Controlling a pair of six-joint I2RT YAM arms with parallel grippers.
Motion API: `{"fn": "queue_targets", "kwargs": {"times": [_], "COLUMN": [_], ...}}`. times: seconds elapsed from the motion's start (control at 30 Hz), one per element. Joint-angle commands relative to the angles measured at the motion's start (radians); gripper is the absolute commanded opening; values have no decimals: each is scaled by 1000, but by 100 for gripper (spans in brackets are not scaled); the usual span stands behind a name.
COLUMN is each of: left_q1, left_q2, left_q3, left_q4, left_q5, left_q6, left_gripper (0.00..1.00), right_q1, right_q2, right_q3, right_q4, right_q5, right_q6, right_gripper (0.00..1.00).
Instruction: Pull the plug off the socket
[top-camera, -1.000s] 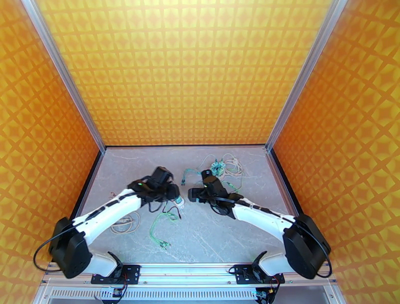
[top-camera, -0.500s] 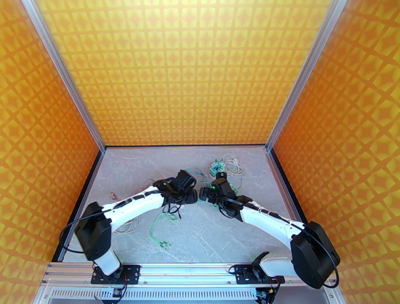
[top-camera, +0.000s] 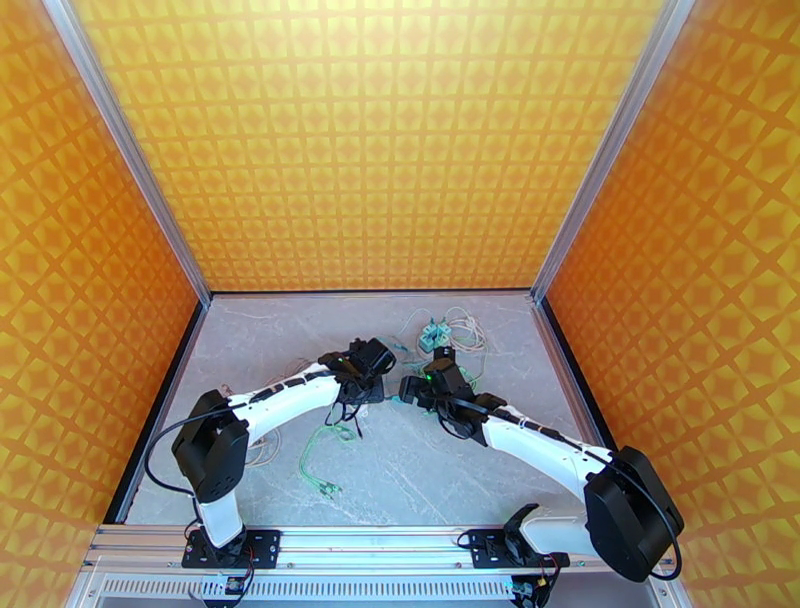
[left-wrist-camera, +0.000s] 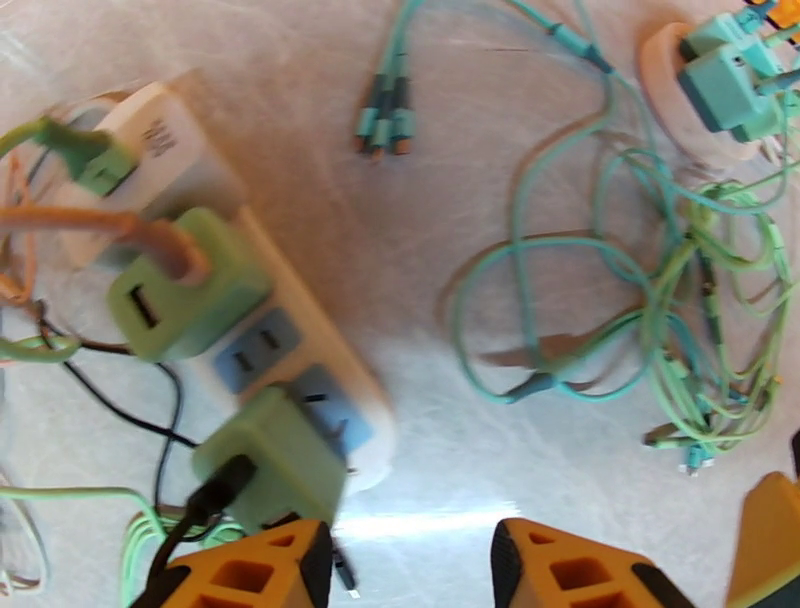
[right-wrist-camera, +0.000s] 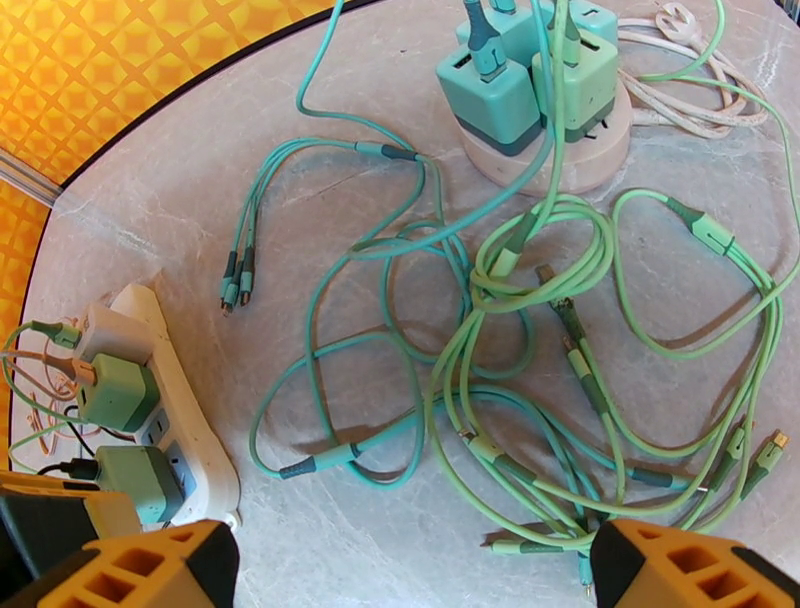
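The white power strip (left-wrist-camera: 315, 330) holds green adapters. Its end plug (left-wrist-camera: 275, 460), black-cabled, sits just off the left gripper (left-wrist-camera: 410, 570), whose jaws are spread and empty. The right gripper (right-wrist-camera: 410, 575), spread wide, hovers right of the strip over tangled cables (right-wrist-camera: 575, 358). Both grippers' fingers are cut off by the frame edge.

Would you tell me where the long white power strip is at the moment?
In the right wrist view the long white power strip lies at lower left, left of the tangled green cables, with two green chargers plugged in.
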Motion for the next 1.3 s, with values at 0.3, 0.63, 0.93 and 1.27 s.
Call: {"fn": "queue_targets", "kwargs": {"times": [0.3, 0.63, 0.93, 1.27], "left_q1": [12, 15, 37, 57], "left_q2": [9, 21, 105, 171], "left_q3": [40, 64, 105, 154], "left_q4": [-137, -180, -254, -210], "left_q5": [-65, -4, -6, -12], "left_q6": [-18, -23, -41, -45], "left_gripper": [48, 48, 47, 48], "right_q1": [-1, -1, -1, -1], "right_q2": [49, 60, 58, 53], "right_q3": [22, 20, 18, 6], "right_q4": [17, 27, 34, 41], "right_q5": [-34, -47, -51, -66], "right_q6": [-9, -16, -20, -21], "right_gripper": [99, 98, 98, 99]}}
